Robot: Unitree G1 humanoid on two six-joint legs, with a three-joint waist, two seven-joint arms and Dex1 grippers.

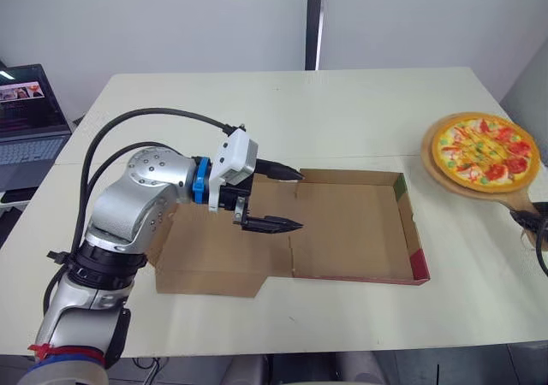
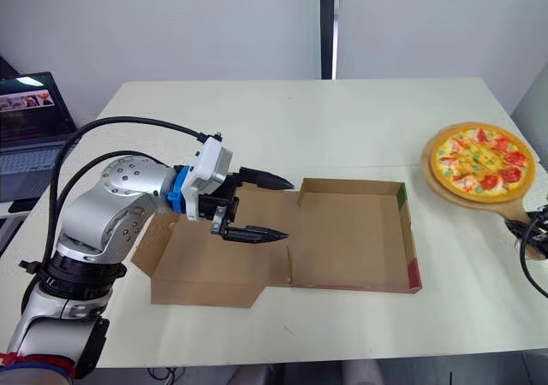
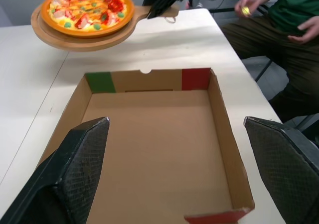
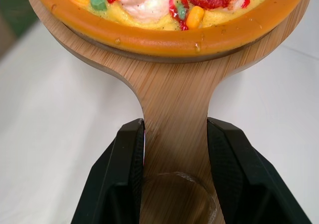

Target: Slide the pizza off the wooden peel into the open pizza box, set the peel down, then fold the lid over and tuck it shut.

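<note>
"Where is the pizza [image 1: 485, 151] now?"

"It sits on the wooden peel [image 1: 447, 178], up by the right end of the pizza box [image 1: 351, 231], not over it yet. The right gripper [image 4: 175, 129] is squeezed tight on the handle [image 4: 174, 99]."

"And the other one?"

"The left gripper [image 1: 298, 200] hangs over the box near the lid [image 1: 214, 269]. Its fingers are wide apart and hold nothing."

"So what's the trick?"

"I'd bring the peel low over the box floor, then tip it slowly so the pizza slips in flat. The left gripper should move away, or the pizza may bump it. The box looks light, so it might scoot on the table [image 1: 257, 103]."
</note>
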